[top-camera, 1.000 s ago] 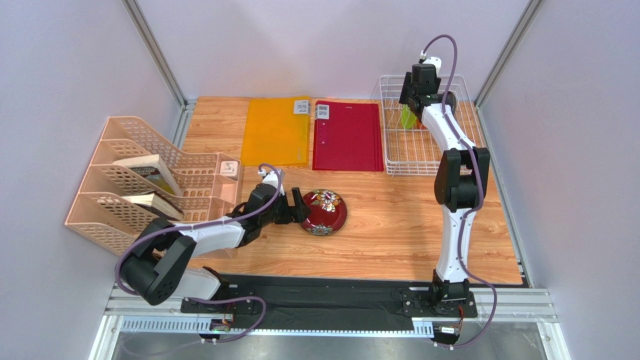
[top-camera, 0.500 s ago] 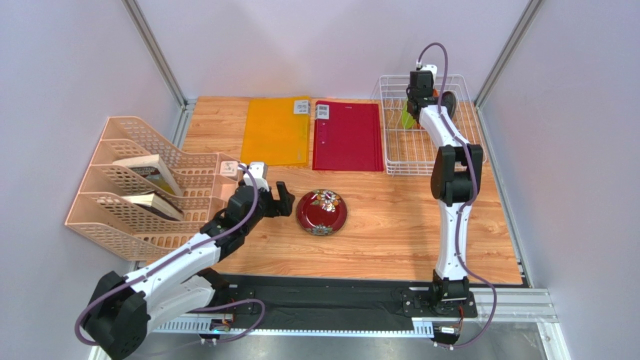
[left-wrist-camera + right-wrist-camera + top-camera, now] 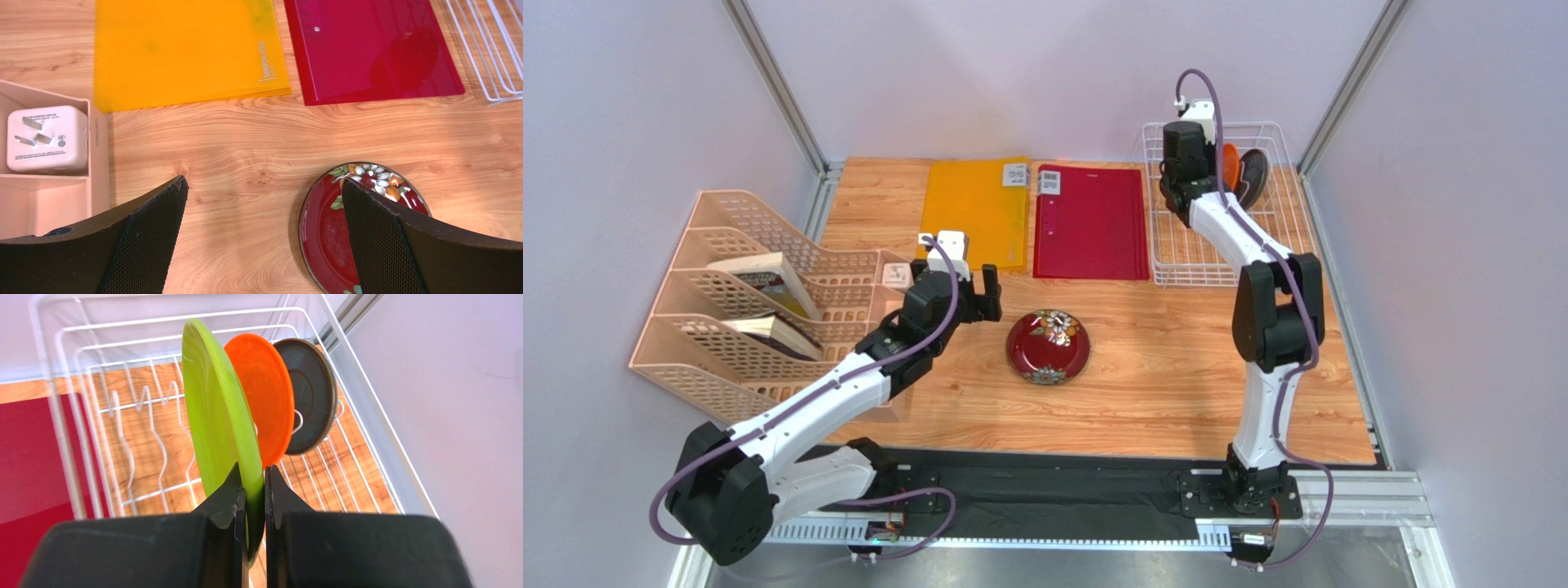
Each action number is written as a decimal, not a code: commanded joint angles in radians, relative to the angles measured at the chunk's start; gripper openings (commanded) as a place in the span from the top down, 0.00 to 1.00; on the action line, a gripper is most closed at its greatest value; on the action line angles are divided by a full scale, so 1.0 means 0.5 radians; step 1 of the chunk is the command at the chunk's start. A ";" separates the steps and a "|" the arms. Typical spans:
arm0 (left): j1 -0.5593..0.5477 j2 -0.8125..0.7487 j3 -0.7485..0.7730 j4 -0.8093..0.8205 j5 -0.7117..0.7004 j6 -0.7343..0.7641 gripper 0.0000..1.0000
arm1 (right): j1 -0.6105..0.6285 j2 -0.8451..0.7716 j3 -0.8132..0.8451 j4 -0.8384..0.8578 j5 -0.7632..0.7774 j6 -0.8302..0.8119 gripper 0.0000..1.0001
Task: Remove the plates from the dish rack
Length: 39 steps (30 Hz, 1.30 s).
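Note:
The dish rack (image 3: 1192, 279) is a white wire basket at the back right. Three plates stand on edge in the dish rack (image 3: 61, 416): lime green (image 3: 215, 416), orange (image 3: 267, 398) and dark grey (image 3: 310, 392). My right gripper (image 3: 251, 478) is shut on the lime green plate's rim. From above, the right gripper (image 3: 1185, 153) hides that plate; the orange plate (image 3: 1230, 163) and dark one (image 3: 1254, 172) show beside it. A dark red floral plate (image 3: 1048, 346) lies flat mid-table. My left gripper (image 3: 983, 298) hovers open just left of the red plate (image 3: 325, 226), holding nothing.
An orange folder (image 3: 974, 214) and a red folder (image 3: 1090, 221) lie flat at the back centre. A beige file organiser (image 3: 756, 306) with books stands at the left. A white plug adapter (image 3: 43, 138) sits in its back right tray.
The right gripper has shut on the lime green plate and risen a little. The left gripper has drawn back from the dark red plate, which stays on the table.

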 commanded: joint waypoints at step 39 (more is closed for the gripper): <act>0.083 1.047 0.379 1.412 1.056 -0.693 0.21 | 0.168 -1.148 -1.567 0.945 -2.580 1.519 1.00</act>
